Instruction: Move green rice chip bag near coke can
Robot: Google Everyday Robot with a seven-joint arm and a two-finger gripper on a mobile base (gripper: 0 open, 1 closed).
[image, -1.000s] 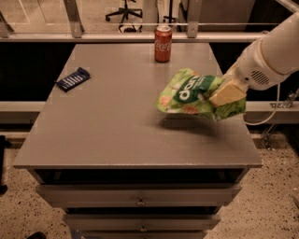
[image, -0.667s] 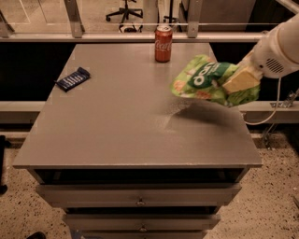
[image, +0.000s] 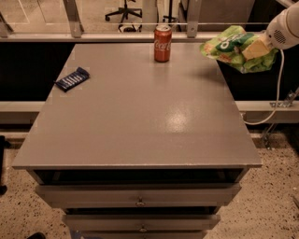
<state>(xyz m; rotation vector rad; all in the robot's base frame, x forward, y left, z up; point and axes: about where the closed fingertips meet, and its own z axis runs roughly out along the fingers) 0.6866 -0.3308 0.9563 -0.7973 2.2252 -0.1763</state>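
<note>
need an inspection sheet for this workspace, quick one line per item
surface: grey table, bare apart from two items; drawers below
job's things: bag held in the air over the table's far right corner, right of the can and apart from it; can upright at the far edge
clutter: blue bar lying flat near the left edge
grippers: tool at upper right, shut on the bag
cables: white cable hangs behind the arm past the table's right side
surroundings: chair base behind the table, speckled floor
</note>
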